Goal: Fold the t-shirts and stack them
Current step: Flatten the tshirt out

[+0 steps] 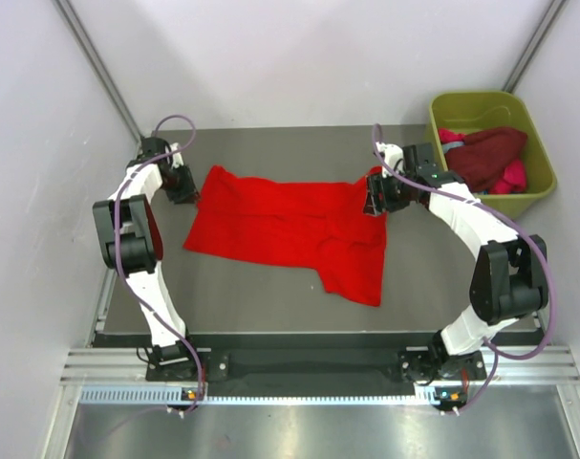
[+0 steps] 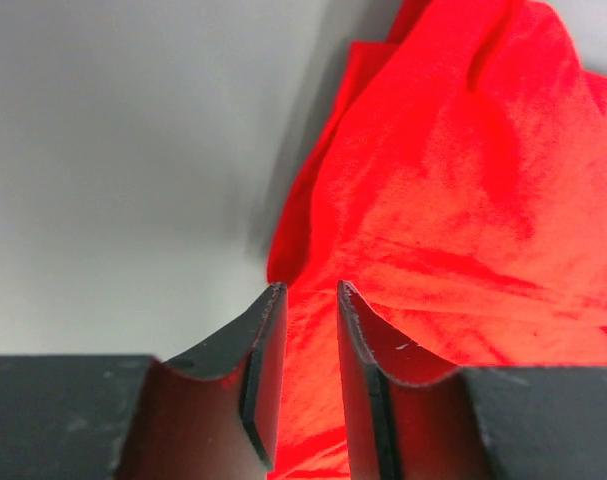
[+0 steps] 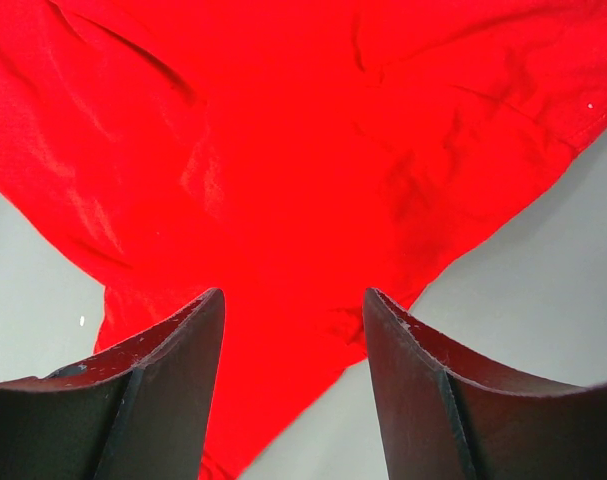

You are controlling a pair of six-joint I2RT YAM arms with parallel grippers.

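Top external view: the red t-shirt (image 1: 280,225) lies spread on the surface (image 1: 242,292). The right hand (image 1: 374,203) hangs spread over its far right corner. The left hand (image 1: 186,189) has its fingers nearly together at the far left corner; pinching or not, I cannot tell.

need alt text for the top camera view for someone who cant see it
A bright red t-shirt lies spread on a dark table, the left pincer at its left corner and the right pincer at its right edge. A green tub at the far right holds dark red and pink clothes.
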